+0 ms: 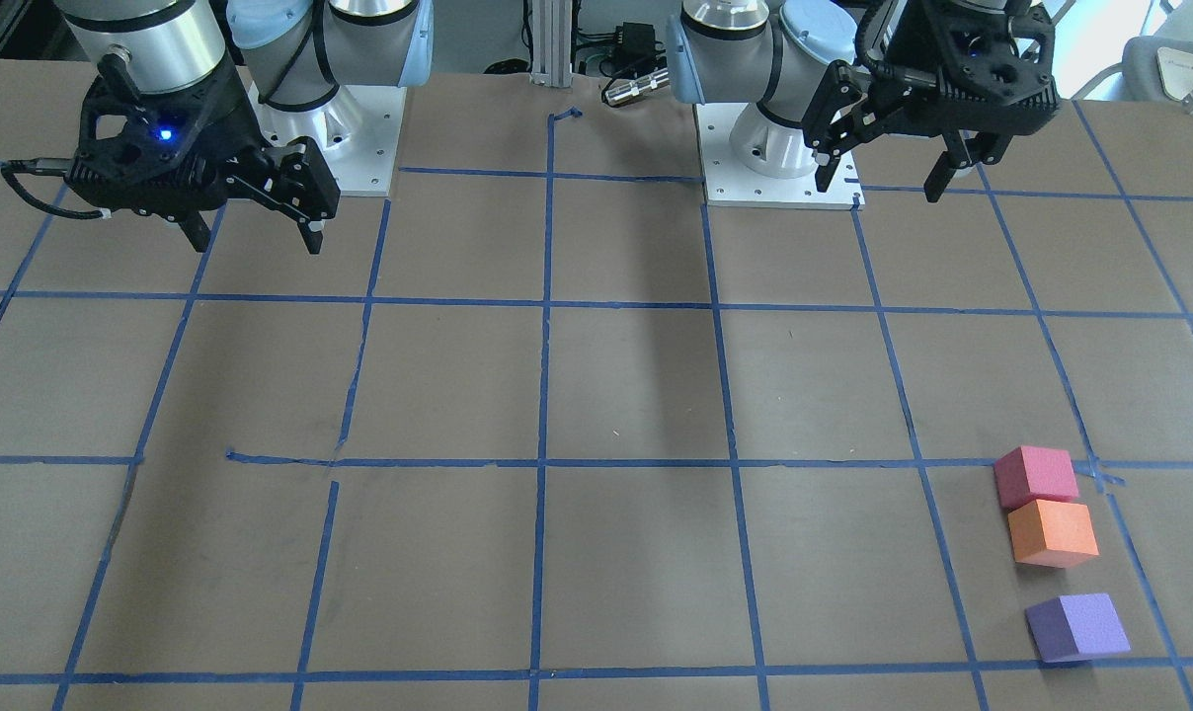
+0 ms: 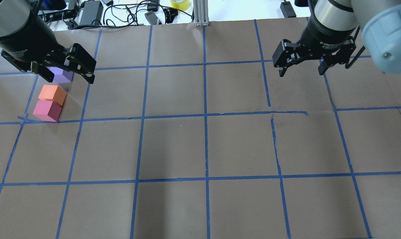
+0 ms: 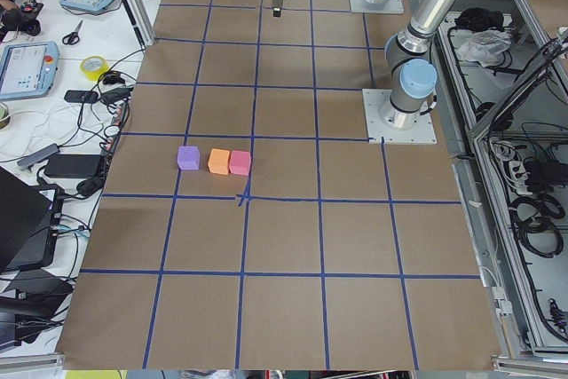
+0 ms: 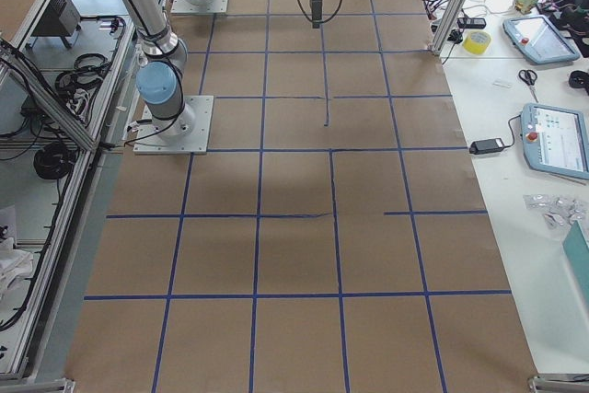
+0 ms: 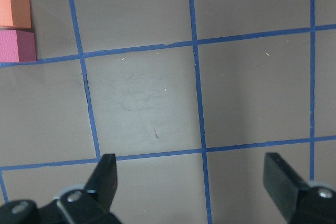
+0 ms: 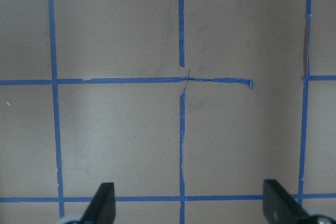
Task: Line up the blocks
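Nearest the robot, the left pincer [image 1: 881, 188] is hanging in the air above the bench [image 1: 636, 395], spread wide and gripping nothing; in its wrist view the flat black fingers [image 5: 105, 179] are standing far apart with only bare bench between them. The right pincer [image 1: 257, 242] is hanging likewise on the other side, also released and empty, touching nothing. Both are showing as black, angular linkages under silver wrist cylinders. The three blocks are lying well apart from the right pincer, on the robot's left side of the bench and out beyond the left pincer, towards the edge away from the robot, all within one taped square. The pinkish-red block [image 1: 1036, 476] is sitting closest to the robot, with one corner just beside a crossing of the blue tape [image 1: 458, 300]. The orange block [image 1: 1053, 533] is lying next, touching the pinkish-red one face to face. The purple block [image 1: 1078, 627] is sitting farthest out, near the orange one but apart from it by a narrow gap, so the three are forming a rough line running away from the robot. Each is appearing as a small matte cube with soft, foam-like faces. The bench is showing a dull brown, paper-like cover, slightly scuffed, marked into squares by the tape, which is wrinkling and breaking off in places.
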Motion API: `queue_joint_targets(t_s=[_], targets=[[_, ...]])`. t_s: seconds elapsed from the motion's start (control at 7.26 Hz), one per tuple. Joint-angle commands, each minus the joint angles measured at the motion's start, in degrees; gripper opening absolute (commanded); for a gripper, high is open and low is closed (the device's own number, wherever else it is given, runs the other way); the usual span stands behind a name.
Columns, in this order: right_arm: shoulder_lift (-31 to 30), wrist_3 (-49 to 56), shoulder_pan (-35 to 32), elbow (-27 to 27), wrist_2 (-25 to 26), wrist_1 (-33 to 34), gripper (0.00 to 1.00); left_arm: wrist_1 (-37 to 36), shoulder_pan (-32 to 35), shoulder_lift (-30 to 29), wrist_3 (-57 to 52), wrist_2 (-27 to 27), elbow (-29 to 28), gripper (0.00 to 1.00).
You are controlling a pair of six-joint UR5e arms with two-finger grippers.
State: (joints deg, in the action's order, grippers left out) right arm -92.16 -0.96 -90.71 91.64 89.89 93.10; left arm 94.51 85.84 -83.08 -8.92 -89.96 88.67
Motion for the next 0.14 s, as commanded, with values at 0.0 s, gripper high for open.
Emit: queue_joint_targets(t_s=[0.0], targets=[[-0.12, -0.01, 0.01, 0.03, 0.11, 0.06, 1.00, 0.50, 0.03, 0.11, 0.05, 0.05, 0.02, 1.00]])
